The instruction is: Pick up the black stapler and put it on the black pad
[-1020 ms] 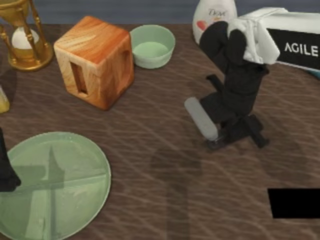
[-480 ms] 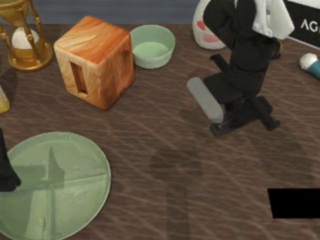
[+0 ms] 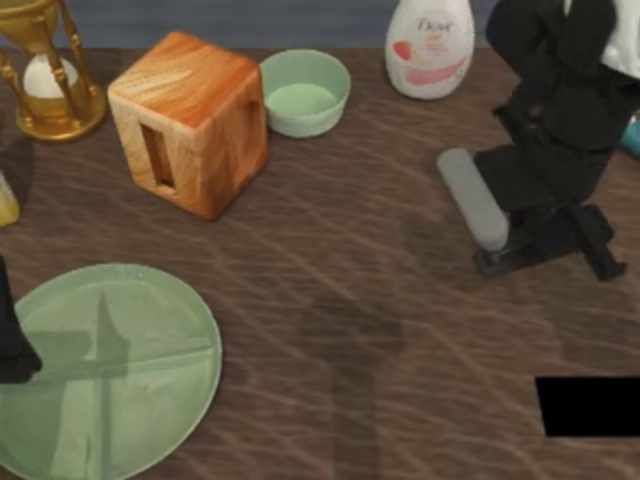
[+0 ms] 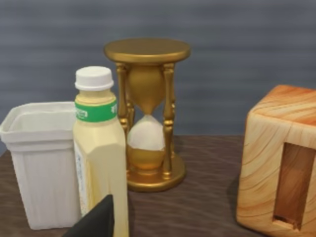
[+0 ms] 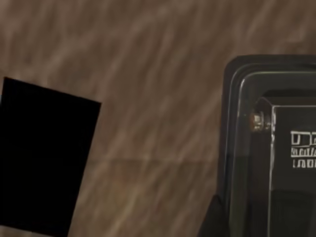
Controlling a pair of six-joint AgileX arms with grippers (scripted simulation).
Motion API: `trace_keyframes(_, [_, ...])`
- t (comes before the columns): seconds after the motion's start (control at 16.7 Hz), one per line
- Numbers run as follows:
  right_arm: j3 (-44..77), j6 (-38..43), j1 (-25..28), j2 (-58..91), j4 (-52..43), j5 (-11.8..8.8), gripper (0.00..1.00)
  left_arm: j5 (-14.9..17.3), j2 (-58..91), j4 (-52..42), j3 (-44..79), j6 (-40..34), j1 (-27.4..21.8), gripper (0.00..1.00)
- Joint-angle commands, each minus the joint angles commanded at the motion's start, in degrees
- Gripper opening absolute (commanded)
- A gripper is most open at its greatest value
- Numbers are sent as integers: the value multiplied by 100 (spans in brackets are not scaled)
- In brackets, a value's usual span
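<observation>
Black stapler (image 3: pixel 490 215), grey top arm facing left, hangs in our right gripper (image 3: pixel 545 240) above the table's (image 3: pixel 330 260) right half, between the lotion bottle (image 3: pixel 430 45) and the pad (image 3: pixel 588 406). We note the fingers closed on the stapler's dark base, and the shadow on the wood suggests it is lifted clear. Pad lies flat at the near right edge, well apart from the stapler; the right wrist view shows it (image 5: pixel 44 158) beside the stapler's glossy body (image 5: pixel 269 148). Our left gripper (image 3: pixel 12 340) is parked at the left edge over the green plate (image 3: pixel 150 350); we cannot tell its finger state. Wooden block (image 3: pixel 190 120), bowl (image 3: pixel 305 92) and hourglass (image 3: pixel 45 70) stand at the far left.
</observation>
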Motion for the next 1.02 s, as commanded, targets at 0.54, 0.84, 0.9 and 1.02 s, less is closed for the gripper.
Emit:
trace_keyframes(0.54, [-2817,593,-885,-2433,405,-214,0,0,0,0,0,0,0,100])
trace_keyframes(0.84, [-2864,616,-888,-2474,398,-212,0,0,0,0,0,0,0,100])
trace_keyframes(0.9, [-2873,617,-887,-2469,413,-212,0,0,0,0,0,0,0,100])
trace_keyframes(1.02, [-2997,631,-882,-2399,625,-215,0,0,0,0,0,0,0,100])
